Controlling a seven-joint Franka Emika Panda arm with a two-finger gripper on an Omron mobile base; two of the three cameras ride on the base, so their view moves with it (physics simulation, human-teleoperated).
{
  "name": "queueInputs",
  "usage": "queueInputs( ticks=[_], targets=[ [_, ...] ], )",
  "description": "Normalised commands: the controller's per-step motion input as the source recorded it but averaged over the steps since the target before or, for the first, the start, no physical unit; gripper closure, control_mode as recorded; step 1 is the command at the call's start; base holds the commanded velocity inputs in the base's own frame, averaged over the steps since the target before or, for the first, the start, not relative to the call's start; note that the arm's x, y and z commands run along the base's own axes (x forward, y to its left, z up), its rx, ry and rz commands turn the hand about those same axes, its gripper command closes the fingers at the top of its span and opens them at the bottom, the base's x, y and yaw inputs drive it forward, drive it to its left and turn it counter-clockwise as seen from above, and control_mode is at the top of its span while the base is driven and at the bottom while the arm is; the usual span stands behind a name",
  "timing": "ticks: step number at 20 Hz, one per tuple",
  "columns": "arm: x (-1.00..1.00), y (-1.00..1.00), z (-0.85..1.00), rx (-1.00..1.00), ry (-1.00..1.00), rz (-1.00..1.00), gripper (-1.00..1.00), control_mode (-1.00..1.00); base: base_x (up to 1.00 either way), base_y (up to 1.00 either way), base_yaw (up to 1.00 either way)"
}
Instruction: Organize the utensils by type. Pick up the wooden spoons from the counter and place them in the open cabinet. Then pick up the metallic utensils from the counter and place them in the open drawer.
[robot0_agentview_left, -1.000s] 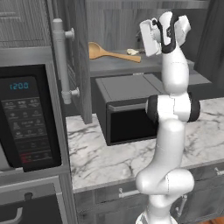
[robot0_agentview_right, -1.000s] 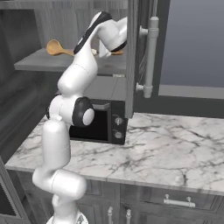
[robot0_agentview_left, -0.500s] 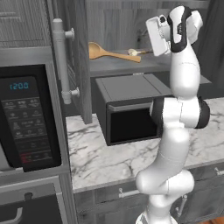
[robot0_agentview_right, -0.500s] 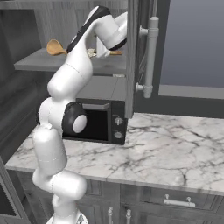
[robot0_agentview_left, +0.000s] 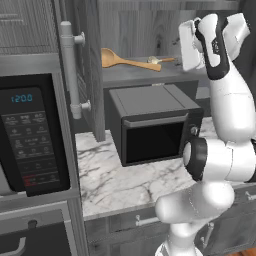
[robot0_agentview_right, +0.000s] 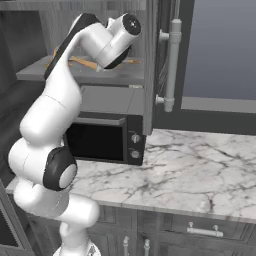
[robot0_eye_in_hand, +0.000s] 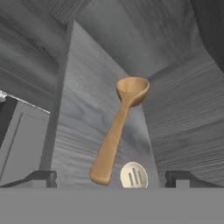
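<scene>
Two wooden spoons lie on the cabinet shelf (robot0_eye_in_hand: 87, 131), ahead of the wide-open, empty gripper (robot0_eye_in_hand: 112, 177).

Left of the gripper, the shelf's front edge drops toward the dark microwave's top (robot0_agentview_left: 150, 100). Straight ahead lies the long tan spoon (robot0_eye_in_hand: 118, 131), bowl farthest away, handle end near the left fingertip (robot0_eye_in_hand: 41, 177). Just right of that handle, between the tips, sits a pale slotted spoon bowl (robot0_eye_in_hand: 133, 175), probably the shorter spoon; its handle is hidden.
</scene>
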Motion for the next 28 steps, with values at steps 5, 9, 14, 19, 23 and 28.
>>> queueInputs(
  ticks=[5, 9, 14, 19, 23, 28],
  targets=[
    [-0.98, 0.27, 0.00, 0.04, 0.04, -0.36, -1.00, -1.00, 0.00, 0.00, 0.00],
    [-0.86, 0.09, 0.20, 0.29, 0.29, -0.36, -1.00, -1.00, 0.00, 0.00, 0.00],
    [-0.99, 0.00, -0.01, 0.23, 0.16, -0.39, -1.00, -1.00, 0.00, 0.00, 0.00],
    [-0.91, 0.00, -0.17, 0.22, 0.14, -0.45, -1.00, -1.00, 0.00, 0.00, 0.00],
    [-0.79, 0.00, -0.46, 0.21, 0.02, -0.43, -1.00, -1.00, 0.00, 0.00, 0.00],
    [-0.58, -0.01, -0.44, 0.27, 0.01, -0.31, -1.00, -1.00, 0.00, 0.00, 0.00]
  ],
)
